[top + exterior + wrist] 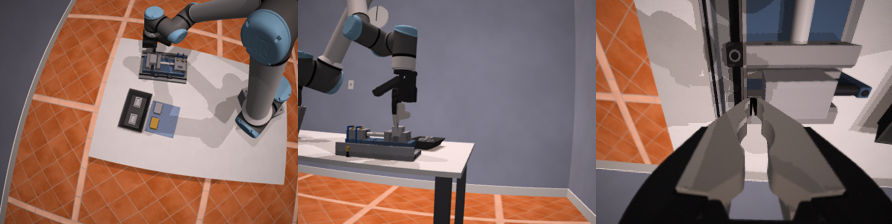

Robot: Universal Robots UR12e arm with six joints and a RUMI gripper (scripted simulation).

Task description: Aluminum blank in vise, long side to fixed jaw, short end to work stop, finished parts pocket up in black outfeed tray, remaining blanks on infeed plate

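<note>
The vise (162, 68) stands at the back of the white mat, with its hoses at the right end. A gray aluminum blank (153, 60) lies between its jaws. In the wrist view the gray block (796, 94) sits just below the moving jaw (796, 53). My gripper (752, 98) is shut and empty, with its tips together beside the block's short end. In the side view the gripper (395, 126) reaches down to jaw height at the vise (378, 144). The black outfeed tray (135, 110) holds two finished parts (138, 101) (132, 118), pocket up.
The infeed plate (162, 118) lies right of the tray and carries a gray blank (158, 108) and a yellow brass blank (154, 123), both flat. The arm's base (259, 117) stands at the mat's right side. The table edge is close behind the vise.
</note>
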